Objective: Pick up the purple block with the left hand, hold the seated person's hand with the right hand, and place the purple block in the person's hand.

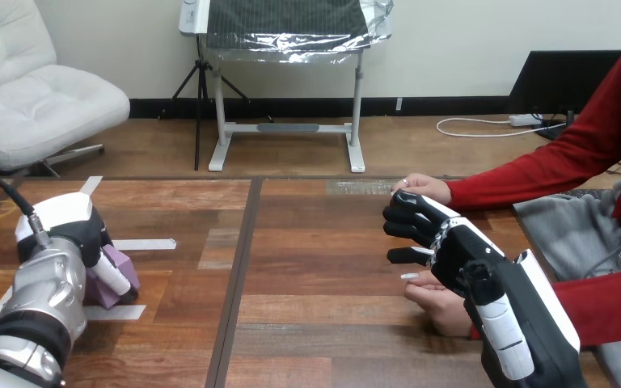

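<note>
Two arms (40, 295) forward, left hand (77, 234) curled round purple block (121, 271), right hand (461, 246) loosely spread above person's nearer hand (441, 305)

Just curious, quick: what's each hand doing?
Left hand: fingers curled round the purple block.
Right hand: open, holding nothing.

Wooden worktop (315, 267) of brown planks, seen from above its near edge. 1 dark seam (236, 275) runs from the far edge to the near edge, left of centre. Strips of white tape (144, 244) lie on the left part. A purple block (121, 271) is in the left hand, between two of the strips. At the right, the person's farther hand (424, 187) and the person's nearer hand (441, 307) rest on the wood, apart.
</note>
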You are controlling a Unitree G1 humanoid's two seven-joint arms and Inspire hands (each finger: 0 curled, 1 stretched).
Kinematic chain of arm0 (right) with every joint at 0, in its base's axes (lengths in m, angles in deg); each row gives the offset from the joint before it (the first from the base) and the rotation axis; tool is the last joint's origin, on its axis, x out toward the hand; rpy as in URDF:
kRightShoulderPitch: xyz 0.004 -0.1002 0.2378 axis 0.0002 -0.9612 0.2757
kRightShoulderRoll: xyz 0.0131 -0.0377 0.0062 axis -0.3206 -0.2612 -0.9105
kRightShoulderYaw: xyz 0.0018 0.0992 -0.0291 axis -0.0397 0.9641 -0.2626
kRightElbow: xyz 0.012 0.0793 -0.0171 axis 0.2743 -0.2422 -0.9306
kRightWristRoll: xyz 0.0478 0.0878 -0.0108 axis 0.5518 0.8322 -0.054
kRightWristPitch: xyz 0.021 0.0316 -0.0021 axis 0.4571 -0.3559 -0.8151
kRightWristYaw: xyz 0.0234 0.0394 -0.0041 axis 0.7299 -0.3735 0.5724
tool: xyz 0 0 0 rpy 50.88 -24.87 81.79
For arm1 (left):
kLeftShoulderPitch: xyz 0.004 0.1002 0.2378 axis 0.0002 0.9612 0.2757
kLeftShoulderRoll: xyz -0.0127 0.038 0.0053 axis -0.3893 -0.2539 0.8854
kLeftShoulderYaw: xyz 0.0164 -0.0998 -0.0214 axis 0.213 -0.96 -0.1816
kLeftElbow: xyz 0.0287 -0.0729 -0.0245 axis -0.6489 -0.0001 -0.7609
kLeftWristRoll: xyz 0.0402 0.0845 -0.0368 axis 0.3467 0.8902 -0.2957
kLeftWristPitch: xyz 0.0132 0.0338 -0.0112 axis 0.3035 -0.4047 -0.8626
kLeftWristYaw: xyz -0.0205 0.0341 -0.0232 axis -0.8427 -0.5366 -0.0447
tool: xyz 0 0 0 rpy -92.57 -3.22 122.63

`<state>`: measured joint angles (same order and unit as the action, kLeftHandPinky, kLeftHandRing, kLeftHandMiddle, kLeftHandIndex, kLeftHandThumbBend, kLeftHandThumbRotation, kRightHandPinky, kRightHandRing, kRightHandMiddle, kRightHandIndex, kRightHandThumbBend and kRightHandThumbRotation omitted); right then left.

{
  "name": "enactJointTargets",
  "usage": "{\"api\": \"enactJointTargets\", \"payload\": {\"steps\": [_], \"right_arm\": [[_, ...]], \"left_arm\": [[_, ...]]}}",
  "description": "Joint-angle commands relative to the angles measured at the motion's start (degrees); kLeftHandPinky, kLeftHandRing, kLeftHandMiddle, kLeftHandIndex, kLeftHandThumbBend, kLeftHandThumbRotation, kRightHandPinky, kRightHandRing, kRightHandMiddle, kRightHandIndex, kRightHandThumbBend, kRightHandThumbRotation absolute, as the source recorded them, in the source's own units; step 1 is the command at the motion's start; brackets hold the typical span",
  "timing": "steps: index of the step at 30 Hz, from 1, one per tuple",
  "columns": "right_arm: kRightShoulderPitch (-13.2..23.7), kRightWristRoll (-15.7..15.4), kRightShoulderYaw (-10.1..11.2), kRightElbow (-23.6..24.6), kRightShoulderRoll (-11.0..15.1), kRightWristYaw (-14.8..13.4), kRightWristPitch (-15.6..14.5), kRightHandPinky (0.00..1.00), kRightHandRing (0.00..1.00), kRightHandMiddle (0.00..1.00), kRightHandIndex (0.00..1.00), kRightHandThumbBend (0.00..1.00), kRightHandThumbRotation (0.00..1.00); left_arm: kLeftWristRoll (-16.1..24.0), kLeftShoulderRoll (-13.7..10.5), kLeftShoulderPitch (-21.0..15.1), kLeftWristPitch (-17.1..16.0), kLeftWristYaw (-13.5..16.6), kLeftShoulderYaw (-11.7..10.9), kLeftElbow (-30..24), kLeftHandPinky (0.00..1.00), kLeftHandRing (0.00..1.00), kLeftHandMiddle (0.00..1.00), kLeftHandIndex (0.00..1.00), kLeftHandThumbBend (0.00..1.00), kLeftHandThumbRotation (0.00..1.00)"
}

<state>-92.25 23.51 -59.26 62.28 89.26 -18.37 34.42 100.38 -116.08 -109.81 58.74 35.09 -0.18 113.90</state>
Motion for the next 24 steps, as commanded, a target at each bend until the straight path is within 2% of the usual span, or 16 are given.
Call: {"api": "enactJointTargets", "payload": {"steps": [1,12,18,24], "right_arm": [[3.1,0.6,0.9,2.7,-0.6,-0.2,0.9,0.74,0.84,0.85,0.85,0.71,1.00],[3.1,-0.3,1.0,2.4,-0.9,-0.8,1.1,0.74,0.84,0.85,0.85,0.69,1.00],[3.9,-0.7,1.3,1.4,-1.0,-1.1,1.4,0.74,0.83,0.84,0.85,0.68,1.00],[5.2,-0.8,2.0,-0.4,-0.8,-1.3,1.8,0.74,0.82,0.83,0.84,0.68,1.00]], "left_arm": [[-0.5,0.0,-2.5,0.0,1.6,-0.6,-1.3,0.27,0.36,0.45,0.51,0.70,0.00],[-1.6,0.1,-2.4,0.0,2.2,-1.5,-1.9,0.30,0.40,0.47,0.47,0.77,0.00],[-3.2,0.2,-2.0,-0.8,3.0,-2.8,-2.6,0.32,0.42,0.49,0.47,0.80,0.00],[-4.8,-0.1,-1.1,-1.3,2.8,-3.8,-5.9,0.32,0.42,0.49,0.47,0.80,0.00]]}}
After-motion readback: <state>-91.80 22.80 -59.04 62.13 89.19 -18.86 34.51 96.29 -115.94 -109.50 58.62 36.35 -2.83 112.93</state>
